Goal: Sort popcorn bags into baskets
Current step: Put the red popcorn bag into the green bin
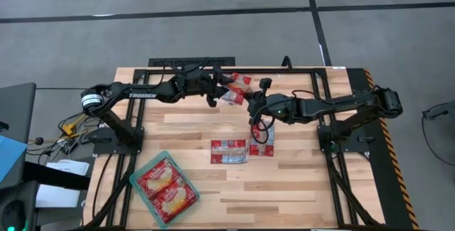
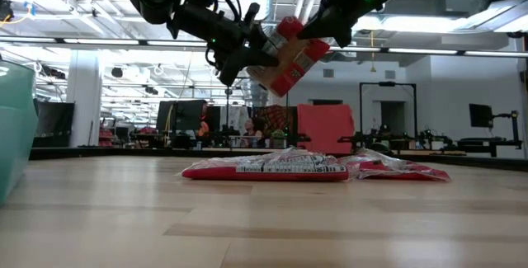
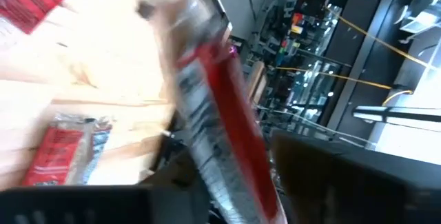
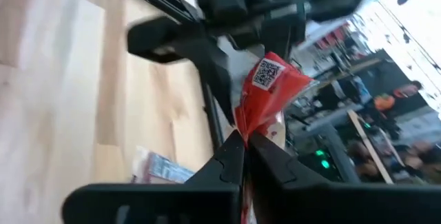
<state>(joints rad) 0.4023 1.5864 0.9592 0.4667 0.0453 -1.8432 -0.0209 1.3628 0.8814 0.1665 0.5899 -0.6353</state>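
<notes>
Handoff, by the look of it. From above, left gripper point(image 1: 215, 97) and right gripper point(image 1: 252, 110) meet mid-air over the slatted wood bench point(image 1: 298, 181), a popcorn bag point(image 1: 232, 97) between them; the teal basket point(image 1: 137, 182) holds two.

Low down, bag point(image 2: 289, 56) hangs tilted, pinched from both sides, workshop behind.

Left wrist: fingers narrowing around it.

Right wrist: fingers point(image 4: 224, 165) nearly shut on its edge.

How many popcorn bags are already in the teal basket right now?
2: two squarish red plastic popcorn packets lie side by side in the shallow translucent teal plastic basket at the table's near-left corner, one farther in, one nearer the edge. None seem hidden underneath.
</notes>
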